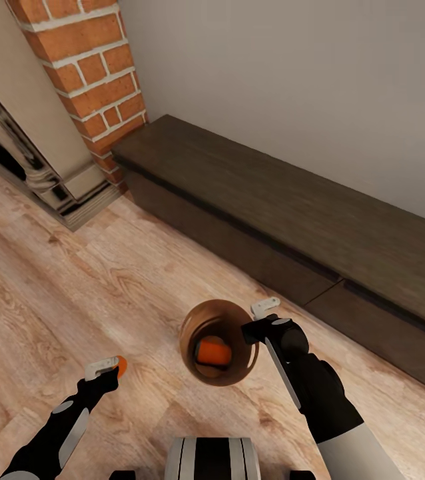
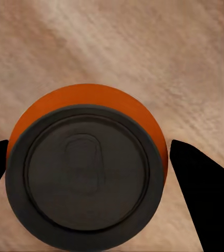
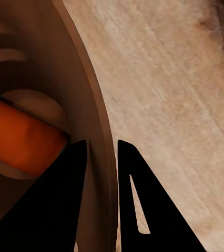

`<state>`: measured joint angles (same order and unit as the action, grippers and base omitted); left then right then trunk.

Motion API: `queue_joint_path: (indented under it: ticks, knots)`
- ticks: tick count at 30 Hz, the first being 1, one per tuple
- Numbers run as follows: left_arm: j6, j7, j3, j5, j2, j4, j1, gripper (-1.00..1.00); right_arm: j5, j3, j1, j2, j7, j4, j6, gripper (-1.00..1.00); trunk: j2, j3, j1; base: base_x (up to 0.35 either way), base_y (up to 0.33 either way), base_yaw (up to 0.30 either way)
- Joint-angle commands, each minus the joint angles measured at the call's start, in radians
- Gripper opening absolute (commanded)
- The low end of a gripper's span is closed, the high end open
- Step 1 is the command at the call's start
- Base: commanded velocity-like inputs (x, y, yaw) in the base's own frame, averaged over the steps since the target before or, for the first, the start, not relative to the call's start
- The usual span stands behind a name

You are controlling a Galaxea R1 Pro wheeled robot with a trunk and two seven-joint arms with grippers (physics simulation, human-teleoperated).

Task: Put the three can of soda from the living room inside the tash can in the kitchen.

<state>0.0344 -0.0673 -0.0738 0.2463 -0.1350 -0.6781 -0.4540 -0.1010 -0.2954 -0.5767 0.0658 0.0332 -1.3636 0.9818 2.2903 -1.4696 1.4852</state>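
My right gripper [image 1: 256, 319] is shut on the rim of the trash can [image 1: 187, 347], a round copper-brown bin held just above the wood floor. In the right wrist view its fingers [image 3: 64, 199] straddle the bin wall [image 3: 99, 105], one inside and one outside. One orange soda can [image 1: 212, 351] lies tilted inside the bin, also visible as an orange cylinder [image 3: 22, 139]. My left gripper [image 1: 109, 370] is shut on a second soda can [image 1: 121, 365] to the left of the bin. The left wrist view looks down on that can's dark top [image 2: 85, 168] between the fingers. A third can is out of view.
A long low dark-wood cabinet [image 1: 292, 207] runs along the grey wall behind the bin. A red-brick fireplace column [image 1: 92, 73] and its dark surround [image 1: 32, 173] stand at the far left. Light wood floor [image 1: 72, 280] spreads in front. My base [image 1: 212, 459] is at the bottom.
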Motion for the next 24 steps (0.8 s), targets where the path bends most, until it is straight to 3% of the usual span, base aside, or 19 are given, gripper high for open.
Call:
queue_joint_path:
  ticks: [1, 24]
  knots:
    - [0.000, 0.001, 0.000, -0.001, 0.000, 0.000, 0.000, -1.00, 0.020, -0.001, 0.000, 0.000, 0.001, 0.000, 0.000, -1.00, -0.007, 0.003, -0.004, 0.000, 0.000, 0.000]
    - [0.000, 0.001, 0.000, 0.000, 0.000, 0.000, 0.000, -1.00, 0.020, -0.001, 0.000, 0.000, 0.001, 0.000, 0.000, -1.00, -0.168, 0.103, -0.092, 0.000, 0.000, 0.000]
